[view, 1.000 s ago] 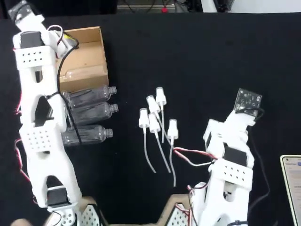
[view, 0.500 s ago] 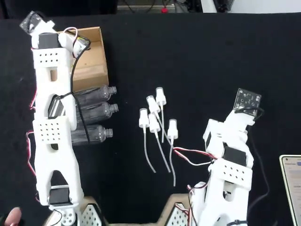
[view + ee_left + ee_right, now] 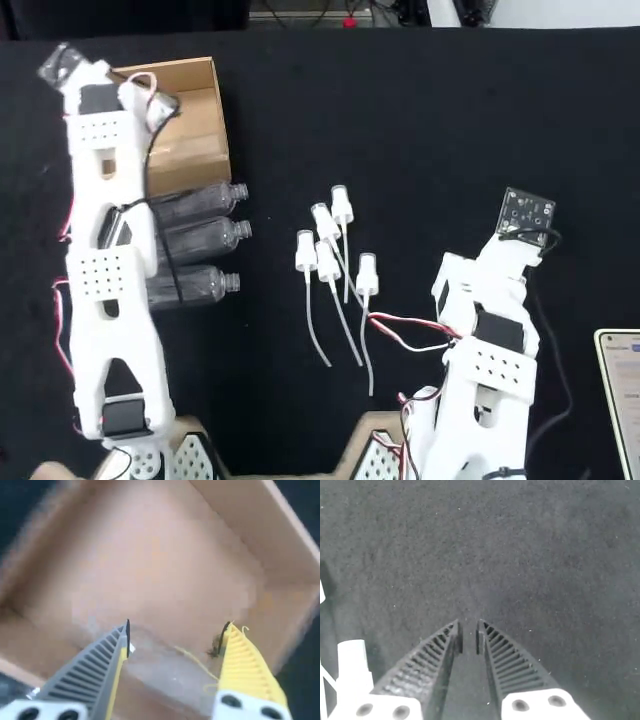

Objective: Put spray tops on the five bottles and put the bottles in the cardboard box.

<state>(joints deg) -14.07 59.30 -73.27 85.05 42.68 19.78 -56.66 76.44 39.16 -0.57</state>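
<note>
The cardboard box (image 3: 190,120) stands at the table's back left. My left gripper (image 3: 150,98) hangs over it, open (image 3: 175,636), its fingers either side of a clear bottle (image 3: 165,672) lying blurred on the box floor (image 3: 150,565). Three clear bottles (image 3: 200,240) without tops lie side by side on the black cloth just in front of the box. Several white spray tops (image 3: 327,258) with long tubes lie in a cluster at the middle. My right gripper (image 3: 467,636) is shut on nothing, low over bare cloth, with one spray top (image 3: 355,662) beside it.
The right arm (image 3: 490,340) stands folded at the front right, its wrist camera (image 3: 527,212) facing down. A white device (image 3: 622,385) lies at the right edge. Open black cloth stretches across the back and the right of the table.
The left arm swung a little to the right over the box, then back slightly left and down. The right arm, the bottles and the spray tops kept still.
</note>
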